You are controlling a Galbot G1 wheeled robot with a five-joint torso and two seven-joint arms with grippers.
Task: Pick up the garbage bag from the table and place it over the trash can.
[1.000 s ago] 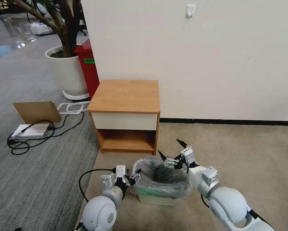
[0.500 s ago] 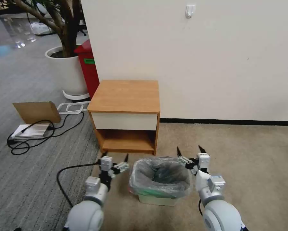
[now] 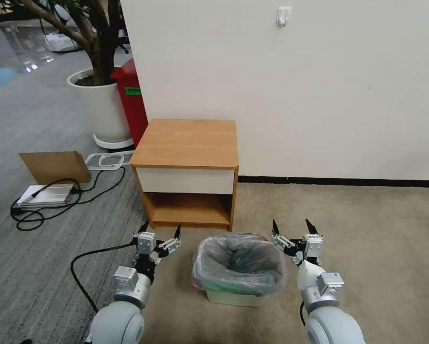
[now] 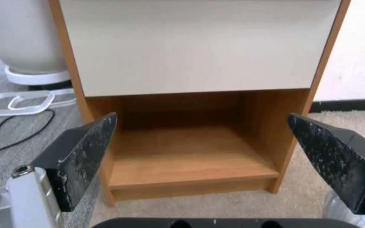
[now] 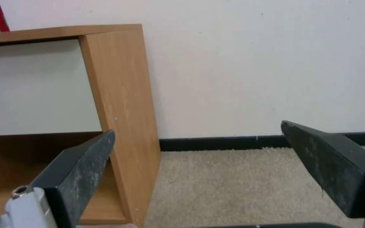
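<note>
The bag point(image 3: 238, 267) is already stretched over the rim of the can point(image 3: 233, 297), between the two grippers. The left gripper point(image 3: 159, 233) and right gripper point(image 3: 292, 228) are spread wide and empty. The table point(image 3: 188, 143) beyond them is bare; little seems left.

Bare carpet point(image 3: 348, 239) right of trash can point(image 3: 233, 296)
</note>
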